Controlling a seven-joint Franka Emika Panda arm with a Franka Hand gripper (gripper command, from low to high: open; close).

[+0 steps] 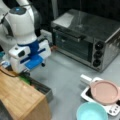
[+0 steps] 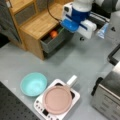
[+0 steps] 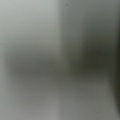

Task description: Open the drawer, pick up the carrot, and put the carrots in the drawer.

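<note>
The grey table (image 2: 75,62) carries everything in both front views. On it stand the wooden cabinet (image 2: 37,23) and the silver toaster oven (image 1: 85,37). The drawer (image 2: 53,41) is pulled out, and the carrot (image 2: 53,34) lies inside it. The gripper (image 2: 65,28) hangs just above the drawer; its jaws are wide open. The wrist view shows only grey blur.

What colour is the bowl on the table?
Light blue-green. The bowl shows best in a front view, beside the pink pan.
</note>
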